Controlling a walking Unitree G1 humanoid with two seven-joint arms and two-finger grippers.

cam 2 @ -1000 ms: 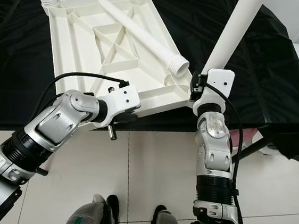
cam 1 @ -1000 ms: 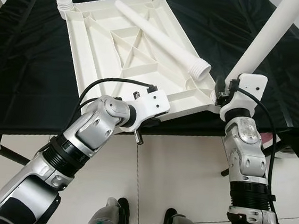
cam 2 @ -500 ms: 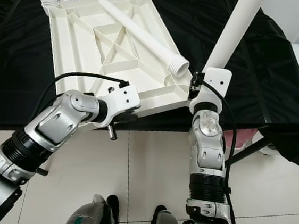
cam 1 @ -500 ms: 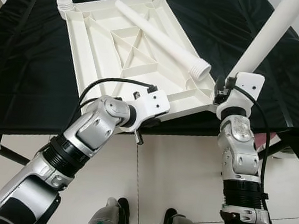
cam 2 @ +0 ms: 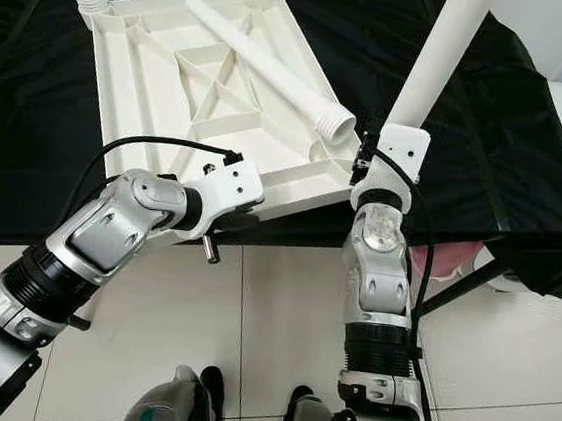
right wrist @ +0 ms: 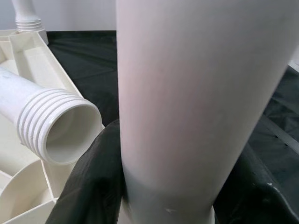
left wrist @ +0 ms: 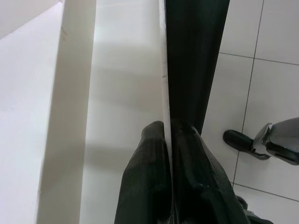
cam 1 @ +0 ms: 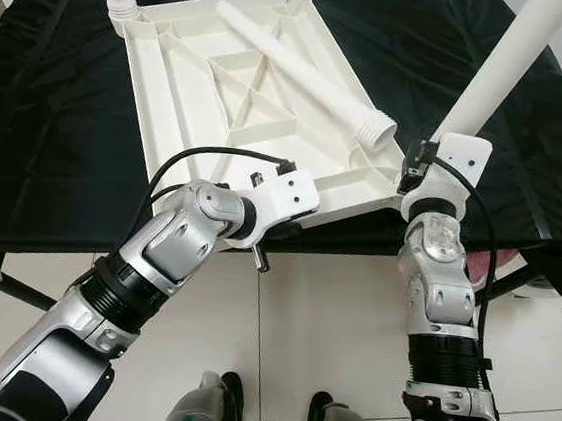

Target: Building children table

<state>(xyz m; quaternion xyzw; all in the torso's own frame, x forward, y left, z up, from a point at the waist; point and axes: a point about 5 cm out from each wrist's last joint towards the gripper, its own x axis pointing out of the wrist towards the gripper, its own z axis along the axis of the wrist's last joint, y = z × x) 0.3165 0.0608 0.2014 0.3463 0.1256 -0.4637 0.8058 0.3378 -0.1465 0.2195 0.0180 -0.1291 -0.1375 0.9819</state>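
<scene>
Right forearm now stands more upright; right gripper (right wrist: 168, 196) clasps upright leg (cam 1: 501, 68) at tabletop (cam 1: 235, 95) corner. Left gripper (left wrist: 169, 140) pinches near rim. Four legs: three mounted, one loose (cam 1: 306, 72).

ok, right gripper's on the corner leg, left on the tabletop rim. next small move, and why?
Probably keep twisting the upright leg with the right gripper to seat it in its corner. The left gripper pinches the tabletop rim, bracing it, and a threaded loose leg lies on the underside, unfitted.
</scene>
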